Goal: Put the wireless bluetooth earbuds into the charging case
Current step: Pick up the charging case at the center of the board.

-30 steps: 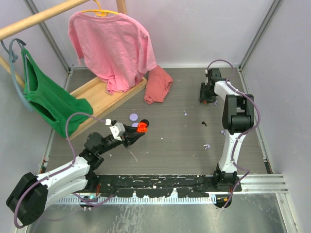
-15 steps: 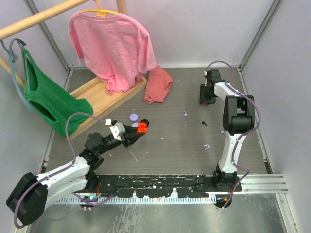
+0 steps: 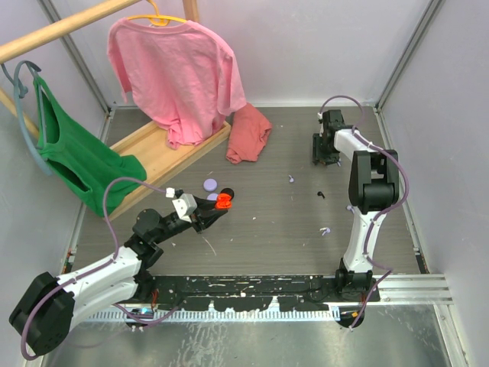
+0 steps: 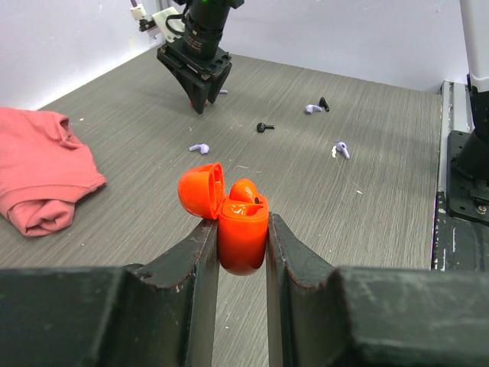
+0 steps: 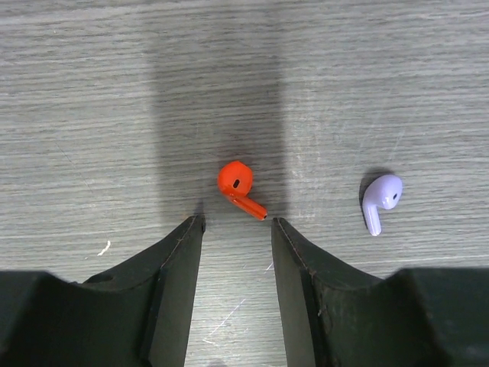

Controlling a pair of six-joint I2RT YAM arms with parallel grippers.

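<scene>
The right gripper [image 5: 237,222], part-open and empty just short of an orange-red earbud [image 5: 235,182], was resolved only by its wrist view; an orange charging case [image 4: 243,241], lid open, was clamped by the left gripper [image 4: 243,229].

Right gripper [image 5: 235,222] low over table [image 3: 267,222], jaws apart, lane between fingers free. Orange earbud [image 5: 241,187] sits just past tips, dead ahead. Lavender earbud [image 5: 380,200] off to one side, apart from it, bare wood grain between.

Left gripper [image 4: 241,223] has no room between fingers: orange case [image 4: 243,237] fills gap, lid up. Lavender pucks [image 3: 209,184] just beyond it.

Mid-table between arms holds only small scatter: black earbud [image 3: 321,194] and a few lavender ones.

Far left crowded: wooden rack base [image 3: 164,153], hanging pink shirt [image 3: 179,73], green shirt [image 3: 76,157], red cloth [image 3: 248,134] heaped beside rack.
</scene>
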